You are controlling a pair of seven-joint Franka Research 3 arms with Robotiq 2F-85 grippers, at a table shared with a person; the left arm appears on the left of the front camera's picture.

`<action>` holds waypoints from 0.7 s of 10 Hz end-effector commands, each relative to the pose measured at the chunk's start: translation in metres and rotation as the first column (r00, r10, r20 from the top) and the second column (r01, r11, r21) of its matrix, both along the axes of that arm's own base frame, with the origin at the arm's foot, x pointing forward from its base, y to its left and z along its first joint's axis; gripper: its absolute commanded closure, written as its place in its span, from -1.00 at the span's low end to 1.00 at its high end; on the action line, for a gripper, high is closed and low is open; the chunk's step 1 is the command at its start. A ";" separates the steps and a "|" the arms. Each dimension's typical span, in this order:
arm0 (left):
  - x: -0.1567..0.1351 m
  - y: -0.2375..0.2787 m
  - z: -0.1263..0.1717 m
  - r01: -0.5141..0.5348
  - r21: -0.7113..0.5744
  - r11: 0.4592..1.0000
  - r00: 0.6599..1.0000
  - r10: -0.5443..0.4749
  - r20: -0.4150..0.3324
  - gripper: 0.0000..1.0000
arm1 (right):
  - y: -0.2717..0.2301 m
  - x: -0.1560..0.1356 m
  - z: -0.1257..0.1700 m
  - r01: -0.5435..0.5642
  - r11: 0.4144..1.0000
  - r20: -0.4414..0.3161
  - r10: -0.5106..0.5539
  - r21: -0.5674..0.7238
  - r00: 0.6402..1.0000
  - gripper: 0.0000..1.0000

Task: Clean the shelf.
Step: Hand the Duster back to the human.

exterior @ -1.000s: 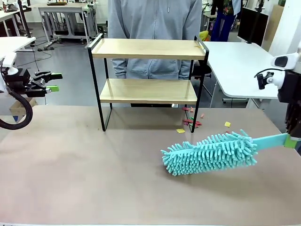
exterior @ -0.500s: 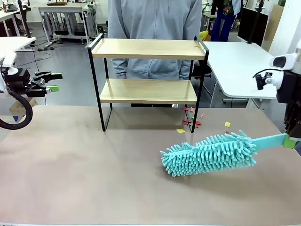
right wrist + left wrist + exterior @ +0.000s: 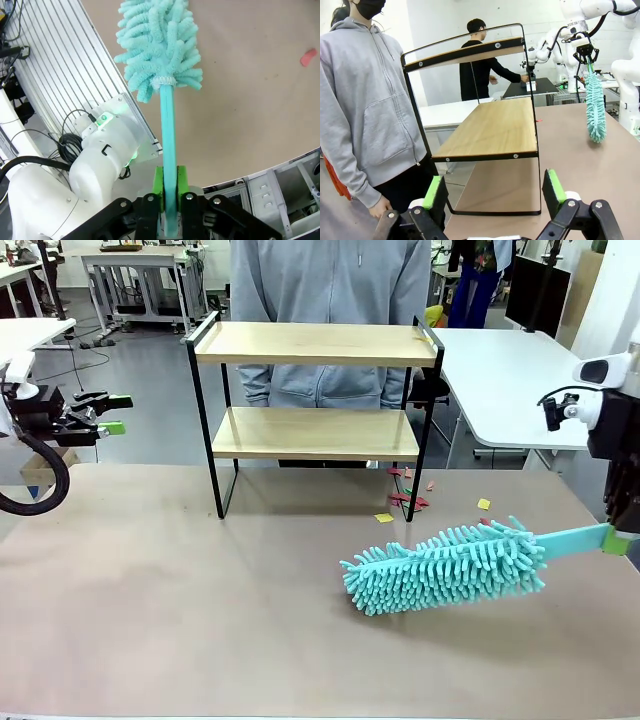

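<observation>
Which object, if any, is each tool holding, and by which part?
The right tool is shut on the teal duster, gripping the end of its flat handle. The left tool is open and holds nothing.

- The shelf [image 3: 315, 415] is seen standing upright at the far edge of the table [image 3: 200, 620], towards the middle.
- Two light wooden boards are carried, one above the other, in a thin black metal frame with low side rails at the top.
- Both boards are seen bare.
</observation>
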State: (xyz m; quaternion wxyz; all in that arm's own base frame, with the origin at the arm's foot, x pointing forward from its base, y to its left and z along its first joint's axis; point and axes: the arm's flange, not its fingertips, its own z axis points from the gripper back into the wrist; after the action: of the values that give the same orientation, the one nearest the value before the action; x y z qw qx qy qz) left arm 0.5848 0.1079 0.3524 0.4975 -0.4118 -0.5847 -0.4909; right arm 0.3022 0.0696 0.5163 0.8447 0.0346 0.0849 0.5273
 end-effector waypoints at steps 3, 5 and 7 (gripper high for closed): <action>0.000 0.000 0.000 0.000 0.000 1.000 1.000 0.000 0.000 -1.00 | 0.000 0.000 0.000 0.000 1.000 0.000 0.000 0.000 1.000 0.74; -0.044 -0.024 0.013 -0.001 -0.008 1.000 1.000 0.001 0.012 -1.00 | -0.003 0.037 0.006 -0.148 0.977 0.089 0.136 0.156 0.987 0.74; -0.087 -0.038 0.027 -0.040 -0.009 0.999 0.999 0.040 0.028 -1.00 | 0.000 0.066 0.006 -0.224 0.936 0.178 0.180 0.270 0.967 0.74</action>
State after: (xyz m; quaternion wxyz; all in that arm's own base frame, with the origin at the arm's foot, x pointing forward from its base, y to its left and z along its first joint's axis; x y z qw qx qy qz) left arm 0.5339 0.0821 0.3667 0.4918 -0.4184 -0.5911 -0.4833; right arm 0.3476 0.0682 0.5233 0.8070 0.0642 -0.0132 0.5869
